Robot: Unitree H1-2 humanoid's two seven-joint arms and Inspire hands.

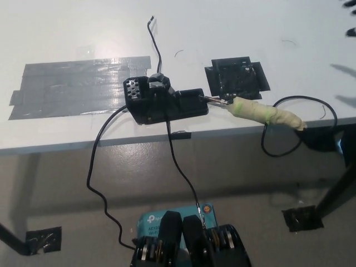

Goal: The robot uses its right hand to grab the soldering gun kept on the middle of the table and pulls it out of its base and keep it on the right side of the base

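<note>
Soldering gun [266,112] lying free right of black base [167,103], table [233,33] edge; right hand's [350,16] state untellable, barely peeking.

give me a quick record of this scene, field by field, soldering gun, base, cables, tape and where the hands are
soldering gun: lying on the table, right of the base, tip at the base's right end
base: black, mid-table near the front edge
cables: black, hanging over the front edge
grey tape patch: left of the base
black tape square: behind the gun's tip
right hand: only fingertips show at the top right edge
left hand: not in view
</note>
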